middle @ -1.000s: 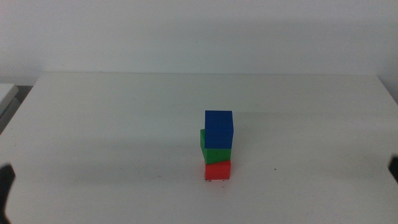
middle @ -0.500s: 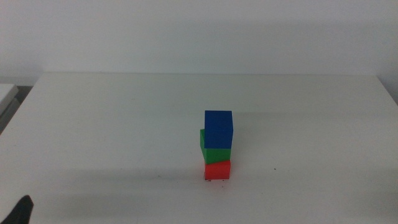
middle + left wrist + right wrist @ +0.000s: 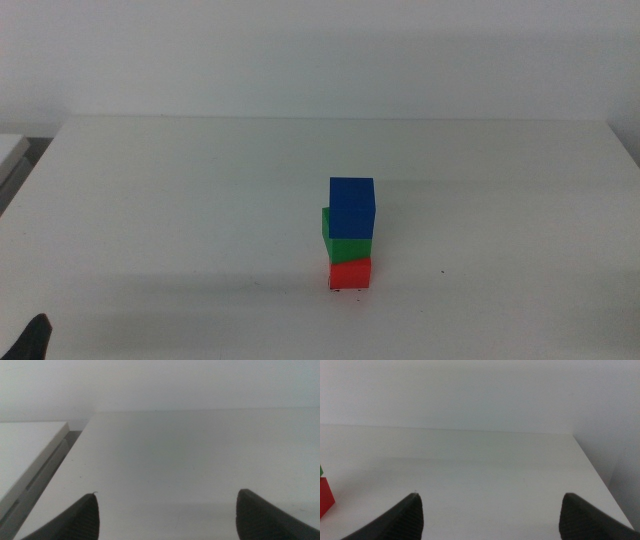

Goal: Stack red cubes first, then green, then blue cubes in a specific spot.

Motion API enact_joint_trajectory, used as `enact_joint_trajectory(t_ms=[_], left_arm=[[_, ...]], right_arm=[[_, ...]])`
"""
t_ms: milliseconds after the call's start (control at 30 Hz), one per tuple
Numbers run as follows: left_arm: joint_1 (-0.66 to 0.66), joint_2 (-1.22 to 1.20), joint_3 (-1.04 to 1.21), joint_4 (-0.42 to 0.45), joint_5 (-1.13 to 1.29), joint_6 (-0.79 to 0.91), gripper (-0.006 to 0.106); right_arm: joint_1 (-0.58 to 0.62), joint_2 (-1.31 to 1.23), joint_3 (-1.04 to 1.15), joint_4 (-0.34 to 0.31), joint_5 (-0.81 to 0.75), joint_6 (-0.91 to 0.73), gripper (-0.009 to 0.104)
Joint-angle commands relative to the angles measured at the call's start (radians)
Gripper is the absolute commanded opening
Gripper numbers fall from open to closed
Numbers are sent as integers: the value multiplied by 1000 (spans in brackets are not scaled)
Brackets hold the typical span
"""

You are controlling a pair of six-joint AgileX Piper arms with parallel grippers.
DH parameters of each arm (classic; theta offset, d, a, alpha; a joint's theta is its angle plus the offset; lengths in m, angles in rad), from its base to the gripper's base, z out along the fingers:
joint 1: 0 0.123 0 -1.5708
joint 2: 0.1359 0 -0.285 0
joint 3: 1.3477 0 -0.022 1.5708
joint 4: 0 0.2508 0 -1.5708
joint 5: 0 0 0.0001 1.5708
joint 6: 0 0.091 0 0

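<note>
Red cube probably well outside right jaws.

soft, even light all over, bright but a touch grey, the white table free of glare and the stack's blue cube throwing only a faint shadow to its right. the middle view is fairly sharp, though the far wall fades into haze. both wrist views are milky and low in contrast, with the left gripper and right gripper jaws just blurred dark wedges.
</note>
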Motion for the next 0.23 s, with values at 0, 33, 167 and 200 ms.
enact_joint_trajectory(t_ms=[0,33,167,200], left_arm=[[1,-4,0,15,-14,1,94],[1,-4,0,17,-14,1,94],[1,-4,0,17,-14,1,94],[1,-4,0,17,-14,1,94]], right_arm=[[-4,-5,3,-10,-9,-4,93],[-4,-5,3,-10,-9,-4,93],[-4,-5,3,-10,-9,-4,93],[-4,-5,3,-10,-9,-4,93]])
